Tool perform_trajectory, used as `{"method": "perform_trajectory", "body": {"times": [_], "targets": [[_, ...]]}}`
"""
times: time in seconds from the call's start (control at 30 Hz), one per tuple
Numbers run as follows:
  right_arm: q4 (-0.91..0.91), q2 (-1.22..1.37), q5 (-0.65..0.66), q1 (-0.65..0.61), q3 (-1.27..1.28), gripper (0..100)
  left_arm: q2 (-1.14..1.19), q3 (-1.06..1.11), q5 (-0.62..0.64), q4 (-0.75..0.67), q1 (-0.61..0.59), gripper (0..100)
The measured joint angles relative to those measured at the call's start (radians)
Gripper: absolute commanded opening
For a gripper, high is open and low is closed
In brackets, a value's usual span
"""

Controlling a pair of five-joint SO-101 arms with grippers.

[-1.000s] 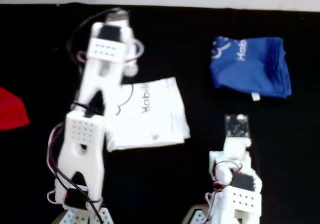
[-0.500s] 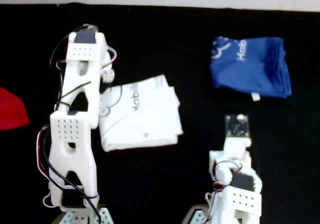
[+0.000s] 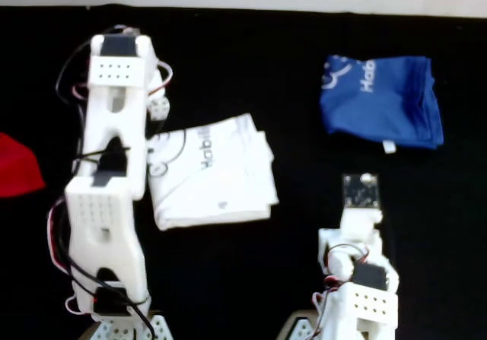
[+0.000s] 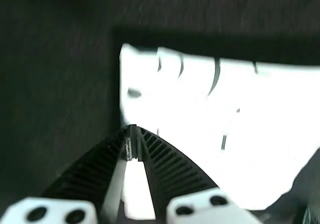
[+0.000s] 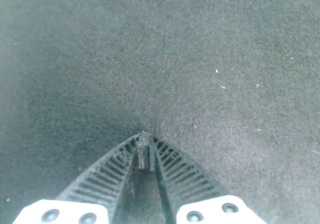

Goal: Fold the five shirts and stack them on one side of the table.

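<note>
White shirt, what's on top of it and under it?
Nothing lies on the white shirt; the left gripper sits at its edge. It rests on the black table; anything beneath the folded cloth is hidden.

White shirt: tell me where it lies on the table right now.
In the high view the white shirt lies left of centre on the black table, beside the left arm, with the blue shirt farther back on the right.
</note>
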Motion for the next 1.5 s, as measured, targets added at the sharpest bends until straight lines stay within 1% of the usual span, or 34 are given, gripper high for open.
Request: {"method": "perform_trajectory", "body": {"times": [0.1, 0.23, 0.37, 0.53, 0.67, 0.8, 0.9, 1.03, 1.13, 1.23, 1.3, 1.37, 1.47, 1.5], "targets": [[0.0, 0.0, 0.0, 0.0, 0.0, 0.9, -0.198, 0.226, 0.0, -0.014, -0.012, 2], [0.0, 0.0, 0.0, 0.0, 0.0, 0.9, -0.423, 0.554, 0.0, -0.126, -0.071, 2], [0.0, 0.0, 0.0, 0.0, 0.0, 0.9, -0.586, 0.881, 0.0, -0.275, -0.146, 2], [0.0, 0.0, 0.0, 0.0, 0.0, 0.9, -0.747, 1.257, 0.0, -0.497, -0.232, 2], [0.0, 0.0, 0.0, 0.0, 0.0, 0.9, -0.882, 1.524, -0.044, -0.626, -0.252, 2], [0.011, 0.0, 0.008, 0.0, 0.0, 1.5, -0.994, 1.741, -0.075, -0.758, -0.259, 2], [0.048, 0.0, 0.109, 0.014, 0.0, 1.6, -1.063, 1.863, -0.08, -0.822, -0.259, 2], [0.149, -0.009, 0.21, 0.071, -0.038, 1.6, -1.165, 1.946, -0.08, -0.848, -0.259, 2], [0.253, -0.008, 0.245, 0.106, -0.141, 1.6, -1.223, 1.998, -0.081, -0.875, -0.259, 2], [0.359, -0.008, 0.265, 0.107, -0.308, 1.6, -1.278, 2.033, -0.081, -0.888, -0.259, 2], [0.413, 0.009, 0.288, 0.086, -0.416, 1.6, -1.306, 2.042, -0.091, -0.888, -0.259, 2], [0.454, 0.064, 0.296, 0.054, -0.499, 1.6, -1.329, 2.045, -0.129, -0.888, -0.275, 2], [0.477, 0.199, 0.288, 0.002, -0.608, 1.6, -1.353, 2.087, -0.16, -0.941, -0.308, 2], [0.479, 0.256, 0.265, -0.018, -0.649, 1.6, -1.356, 2.093, -0.163, -0.956, -0.308, 2]]}}
